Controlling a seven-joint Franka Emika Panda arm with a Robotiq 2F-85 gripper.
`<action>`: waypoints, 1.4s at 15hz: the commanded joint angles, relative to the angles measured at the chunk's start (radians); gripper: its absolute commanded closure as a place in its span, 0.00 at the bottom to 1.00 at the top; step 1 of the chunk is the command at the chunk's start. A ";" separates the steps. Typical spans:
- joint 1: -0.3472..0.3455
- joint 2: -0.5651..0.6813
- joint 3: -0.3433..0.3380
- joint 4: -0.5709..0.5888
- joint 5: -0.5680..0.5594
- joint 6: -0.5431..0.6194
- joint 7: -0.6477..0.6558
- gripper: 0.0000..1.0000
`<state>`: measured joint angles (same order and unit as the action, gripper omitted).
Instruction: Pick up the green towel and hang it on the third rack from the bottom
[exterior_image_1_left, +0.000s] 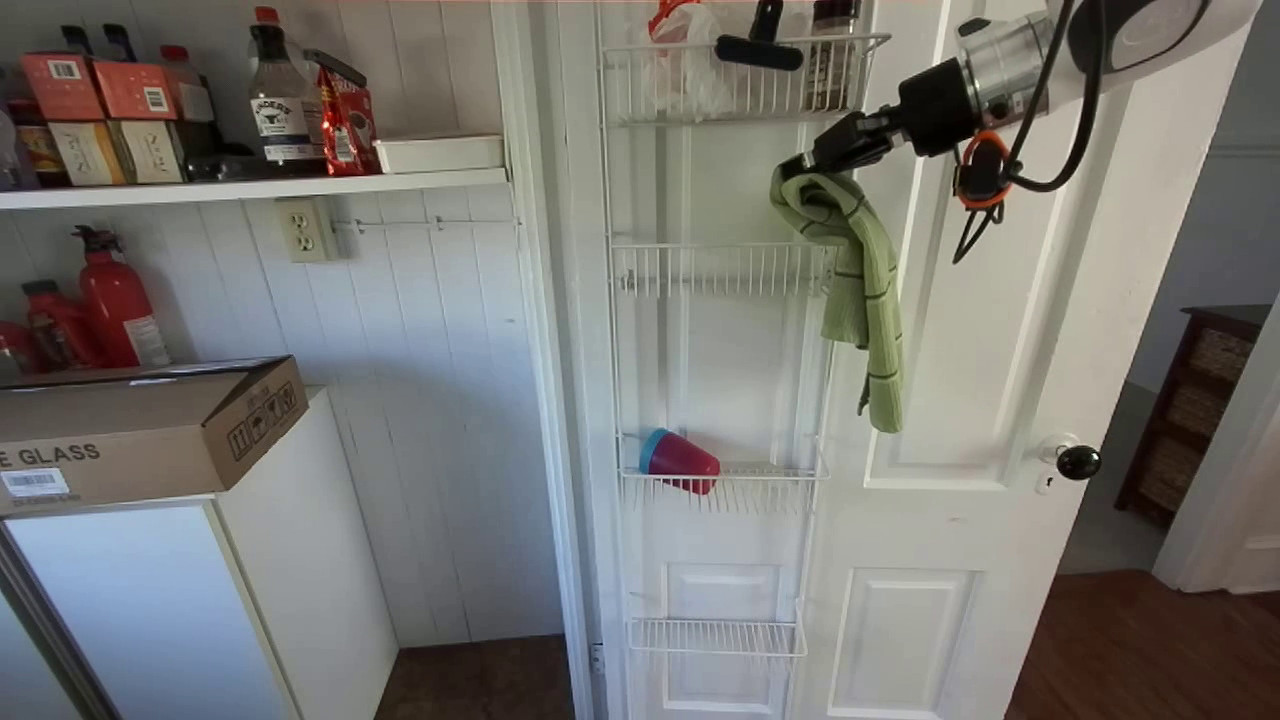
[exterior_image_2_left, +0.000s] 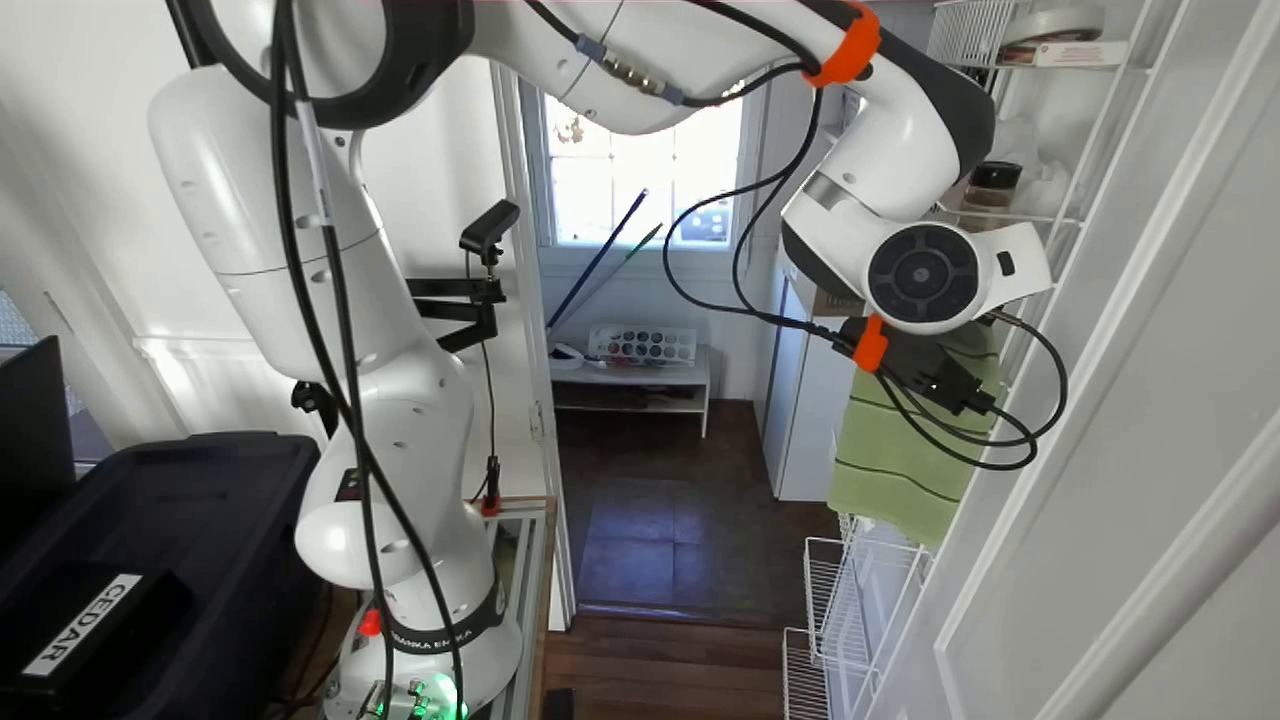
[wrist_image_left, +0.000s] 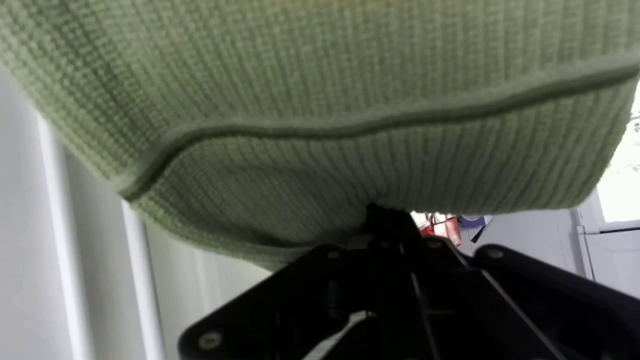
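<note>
The green towel (exterior_image_1_left: 865, 275) with dark stripes hangs folded from my gripper (exterior_image_1_left: 795, 167) in an exterior view. Its lower ends dangle freely. It also shows in an exterior view (exterior_image_2_left: 895, 450), below the wrist. In the wrist view the towel (wrist_image_left: 320, 65) fills the upper part, and my gripper (wrist_image_left: 387, 212) is shut on its edge; the fingertips are partly hidden in the cloth. The third rack from the bottom (exterior_image_1_left: 720, 270) is a white wire shelf on the door. The gripper is above its right end, and the towel overlaps that end in view; I cannot tell whether they touch.
The fourth rack (exterior_image_1_left: 740, 85) from the bottom holds a plastic bag, a jar and a black-handled item. A red cup (exterior_image_1_left: 685, 462) lies on the second rack from the bottom (exterior_image_1_left: 770, 478). The bottom rack (exterior_image_1_left: 717, 637) is below. The white door (exterior_image_1_left: 960, 400) has a black knob (exterior_image_1_left: 1078, 462).
</note>
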<state>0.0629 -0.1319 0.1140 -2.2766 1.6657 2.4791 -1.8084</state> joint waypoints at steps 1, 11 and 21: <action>0.006 0.055 -0.006 0.054 0.013 -0.081 -0.076 0.99; 0.012 0.157 -0.008 0.122 0.008 -0.181 -0.193 0.99; 0.023 0.175 -0.006 0.141 0.022 -0.176 -0.229 0.49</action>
<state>0.0729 0.0252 0.1113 -2.1669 1.6667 2.3125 -2.0030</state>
